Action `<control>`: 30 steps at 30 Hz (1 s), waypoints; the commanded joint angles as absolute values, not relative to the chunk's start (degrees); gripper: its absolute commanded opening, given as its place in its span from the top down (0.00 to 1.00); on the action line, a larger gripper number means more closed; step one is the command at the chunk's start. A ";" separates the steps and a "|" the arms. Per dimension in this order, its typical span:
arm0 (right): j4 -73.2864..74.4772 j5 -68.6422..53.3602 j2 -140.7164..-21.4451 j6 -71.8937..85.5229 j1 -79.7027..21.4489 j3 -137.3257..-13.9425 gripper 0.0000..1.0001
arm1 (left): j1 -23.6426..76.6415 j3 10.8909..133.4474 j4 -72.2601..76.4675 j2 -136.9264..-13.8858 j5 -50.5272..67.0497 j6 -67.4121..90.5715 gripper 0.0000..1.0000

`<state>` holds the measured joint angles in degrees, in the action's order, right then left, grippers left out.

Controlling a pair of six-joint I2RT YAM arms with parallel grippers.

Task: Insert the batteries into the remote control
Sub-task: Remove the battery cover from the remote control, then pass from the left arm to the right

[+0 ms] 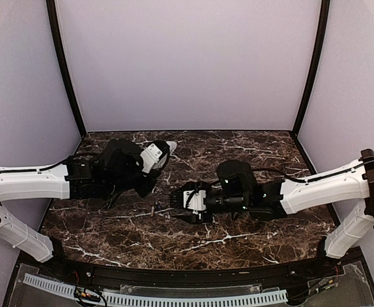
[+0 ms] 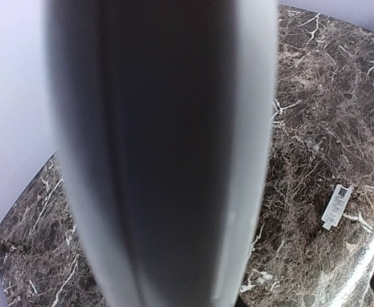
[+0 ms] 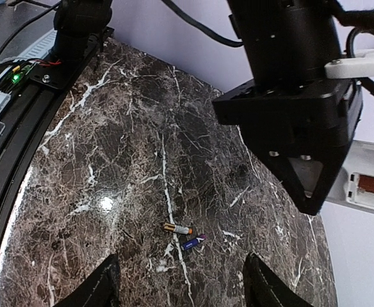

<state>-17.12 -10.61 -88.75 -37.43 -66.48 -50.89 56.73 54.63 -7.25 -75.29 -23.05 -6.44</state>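
Right gripper [image 3: 182,263] hovering, fingers standing apart, above two tiny slim cylindrical batteries [image 3: 178,228]
The batteries are lying just beside each other on the dark marble table [image 3: 110,160], left of centre; the left gripper [image 1: 150,164] is clamping the small white oblong plastic remote control [image 1: 159,152] farther back. Judged light, rigid, smooth, liable to roll: each is best pinched across mid-barrel, singly

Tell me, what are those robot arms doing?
The left gripper holds the white remote control up, its dark battery recess showing. The right gripper is open, facing two batteries lying on the marble table, neither picked up yet. A small white cover lies on the table too.
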 commanded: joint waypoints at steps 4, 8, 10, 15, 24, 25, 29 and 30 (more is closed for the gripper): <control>-16.96 -6.71 -83.96 -31.78 -65.12 -50.32 0.36 | 55.92 55.19 -7.62 -75.14 -20.24 -4.08 1.00; -17.67 -8.90 -78.39 -30.36 -64.76 -50.37 0.29 | 55.77 55.19 -8.21 -73.37 -12.24 -1.71 1.00; -18.55 -10.11 -75.20 -25.44 -63.23 -50.94 0.22 | 55.73 55.18 -9.05 -72.40 -8.19 -0.51 1.00; -10.69 -19.30 -73.79 -6.20 -53.50 -59.64 0.08 | 55.80 53.17 -7.54 -68.47 1.41 2.21 1.00; 4.31 -33.38 -84.41 -0.98 -52.47 -74.59 0.13 | 55.81 51.21 -4.58 -63.99 12.49 2.85 1.00; 3.16 -35.43 -84.80 -0.41 -52.45 -74.74 0.15 | 55.81 50.99 -4.66 -63.77 12.88 2.93 1.00; -2.34 -40.88 -85.63 1.26 -52.92 -74.09 0.29 | 55.85 50.49 -5.00 -63.01 14.05 3.44 1.00; -3.27 -41.71 -85.88 1.36 -53.16 -73.94 0.32 | 55.82 50.47 -5.05 -63.06 14.28 3.52 1.00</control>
